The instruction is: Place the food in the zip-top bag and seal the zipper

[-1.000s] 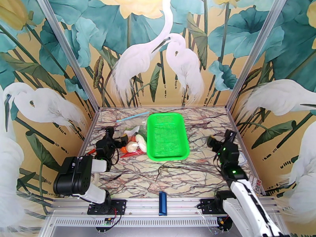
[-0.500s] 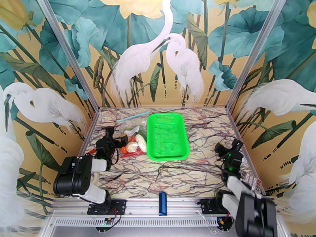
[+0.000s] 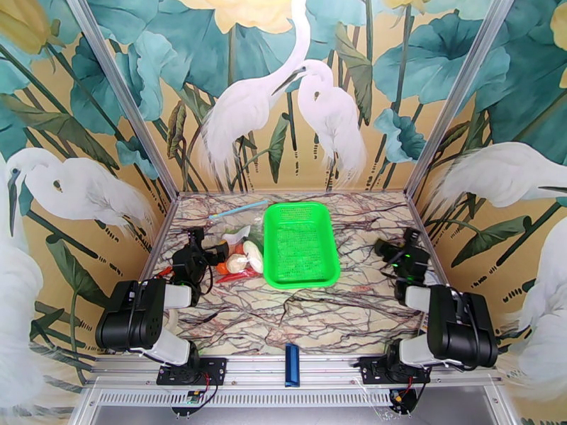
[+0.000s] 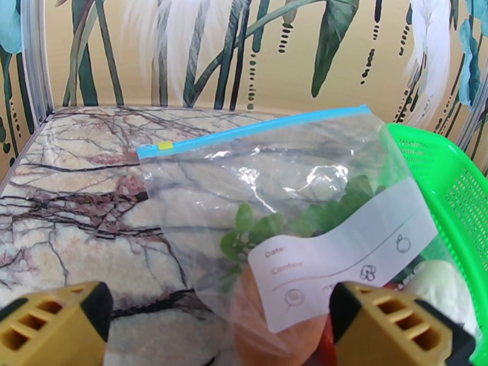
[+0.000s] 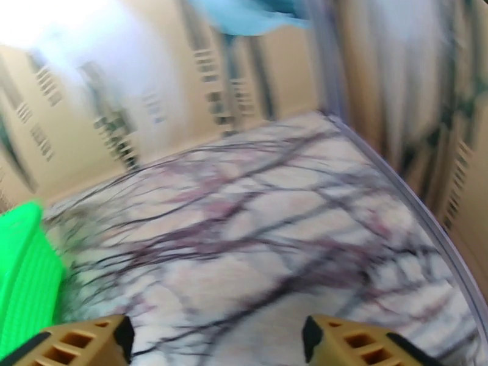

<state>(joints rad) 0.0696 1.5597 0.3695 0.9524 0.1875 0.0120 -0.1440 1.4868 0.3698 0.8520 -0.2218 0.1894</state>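
Moving the right gripper (image 3: 391, 251) forward and in from the right side, wide and holding nothing. Keeps the left gripper (image 4: 219, 324) wide too, right by the zip-top bag (image 4: 274, 178) beside the green basket (image 3: 301, 242). Looks like food (image 3: 239, 262) inside, zipper (image 4: 256, 126) maybe shut, so nearly done.

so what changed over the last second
The right arm folded back, elbow raised above its base; the open, empty right hand ends right of the bright green mesh basket. The left hand, the clear plastic zip-top bag of toy vegetables, the basket and the dark-blue bar stayed put.
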